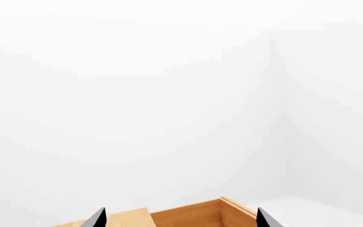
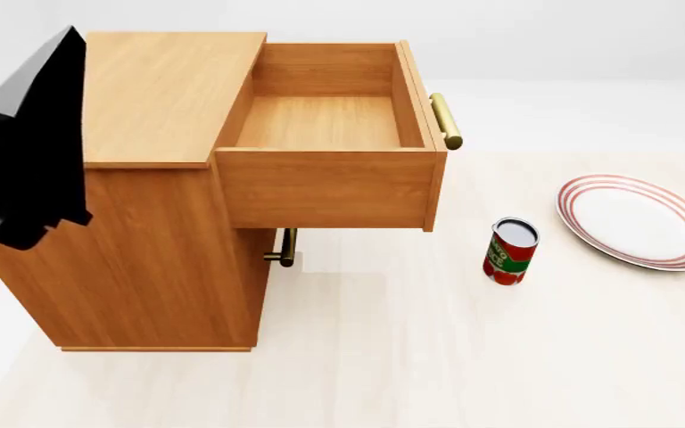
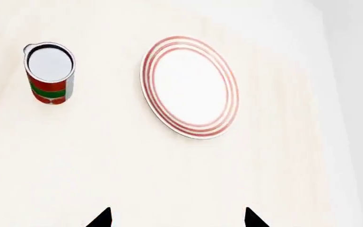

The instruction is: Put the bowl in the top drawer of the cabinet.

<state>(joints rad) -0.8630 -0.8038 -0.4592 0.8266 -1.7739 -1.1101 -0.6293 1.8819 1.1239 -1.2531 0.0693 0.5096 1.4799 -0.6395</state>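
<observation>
Grippers first: left gripper (image 1: 180,222) shows two dark fingertips set wide apart with nothing between them, so spread and empty; it sits near the cabinet (image 2: 152,241), with a corner of the drawer (image 2: 331,125) just past its tips. Right gripper (image 3: 176,221) also has tips apart, empty, hanging over bare worktop (image 2: 438,357). Ahead of it a can (image 3: 49,73) stands upright and a plate (image 3: 191,87) lies flat, well apart from each other.

Drawer is pulled out, inside bare, brass handle (image 2: 445,120) facing the plate side. Lower handle (image 2: 283,248) sits tucked under it.

Bowl: not in any view, location cannot be told.

Risks, as judgement:
- grabbing the plate by mistake, since it is the only dish in sight
- right arm sweeping to search could knock the can over
- left arm, bulky and close to the cabinet, may bump the open drawer and push it shut
</observation>
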